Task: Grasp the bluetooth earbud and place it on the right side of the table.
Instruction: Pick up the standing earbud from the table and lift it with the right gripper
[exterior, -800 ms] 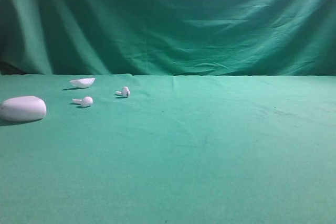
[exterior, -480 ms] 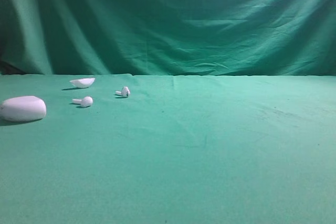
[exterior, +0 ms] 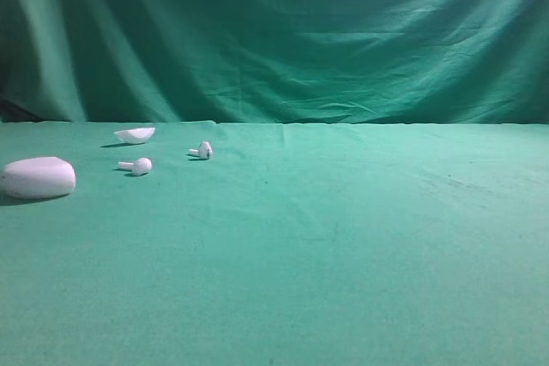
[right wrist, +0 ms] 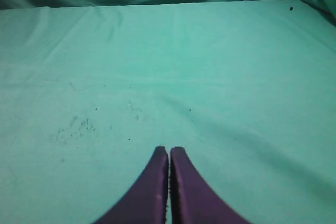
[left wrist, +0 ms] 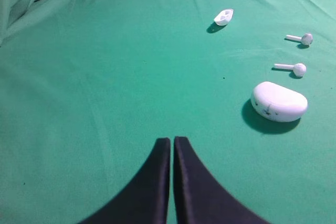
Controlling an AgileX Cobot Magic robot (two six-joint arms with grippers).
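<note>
Green cloth covers the table [exterior: 343, 237] and hangs as a creased backdrop [exterior: 300, 40] behind it. Four white things sit at the far left of the high view. The case [exterior: 38, 177] lies nearest the left edge; a small shell-like piece [exterior: 135, 135] sits farther back. Between and to the right of them lie two earbuds — the plain one [exterior: 137, 165] nearer the case, and the earbud [exterior: 202, 151] with the dark spot on its head beyond it, farthest right of the group, stem pointing left. None of the four touch.

Neither arm shows in the high view. The left gripper [left wrist: 172, 145] hangs low over bare cloth, pointing forward across the table, its two dark fingers pressed together with only a hairline seam between them and nothing in them. From its camera the case [left wrist: 279, 102] lies ahead to the right, the plain one [left wrist: 293, 68] past it, then the earbud [left wrist: 301, 38], then the shell-like piece [left wrist: 223, 17] (well apart from the gripper, all of them).

The right gripper [right wrist: 169, 153] is posed the same way — fingers shut tight, empty — over faintly speckled cloth.
</note>
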